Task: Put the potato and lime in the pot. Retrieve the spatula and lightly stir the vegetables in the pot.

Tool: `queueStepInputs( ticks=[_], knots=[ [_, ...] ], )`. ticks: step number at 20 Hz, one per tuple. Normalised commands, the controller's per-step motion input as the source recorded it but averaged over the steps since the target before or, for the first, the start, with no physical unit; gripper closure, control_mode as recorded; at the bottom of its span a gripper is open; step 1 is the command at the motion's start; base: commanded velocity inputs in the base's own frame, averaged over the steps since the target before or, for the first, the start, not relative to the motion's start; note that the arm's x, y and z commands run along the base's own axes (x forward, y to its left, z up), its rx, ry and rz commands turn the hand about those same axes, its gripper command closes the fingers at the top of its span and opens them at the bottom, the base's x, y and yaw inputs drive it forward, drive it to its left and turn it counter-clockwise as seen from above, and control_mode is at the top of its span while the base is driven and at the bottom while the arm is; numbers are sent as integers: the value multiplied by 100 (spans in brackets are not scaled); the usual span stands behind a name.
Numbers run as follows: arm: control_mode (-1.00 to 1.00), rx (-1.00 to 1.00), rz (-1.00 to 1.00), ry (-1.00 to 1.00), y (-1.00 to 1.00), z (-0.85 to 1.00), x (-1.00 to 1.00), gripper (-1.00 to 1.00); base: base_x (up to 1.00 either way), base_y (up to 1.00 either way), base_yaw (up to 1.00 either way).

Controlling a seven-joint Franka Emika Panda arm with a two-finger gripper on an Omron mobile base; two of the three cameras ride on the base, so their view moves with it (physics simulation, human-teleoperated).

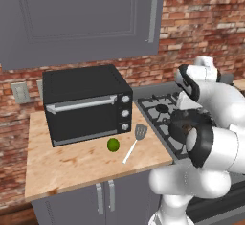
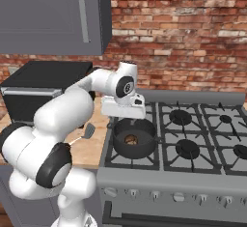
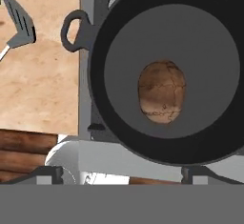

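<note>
Brown potato (image 3: 162, 92) in pot (image 3: 119, 42) | lime (image 1: 113, 144) beside spatula (image 1: 135, 140)

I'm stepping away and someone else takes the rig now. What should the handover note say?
Gripper: open, empty, above the pot on the stove's front left burner.
Potato: in the pot, done.
Lime: on the wooden counter before the toaster oven, beside the spatula.
Left: put the lime in the pot, fetch the spatula, stir lightly.
</note>
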Motion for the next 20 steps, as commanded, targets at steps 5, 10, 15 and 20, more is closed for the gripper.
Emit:
queueStepInputs(
  ticks=[5,10,15,20],
  knots=[
    [-100,0,6,-2,84,29,-40,-100,0,0,0],
    [-100,0,5,-3,100,15,-23,-100,0,0,0],
    [-100,0,9,-8,100,3,-29,-100,0,0,0],
    [-100,0,11,-1,100,13,-35,-100,0,0,0]
  ],
)
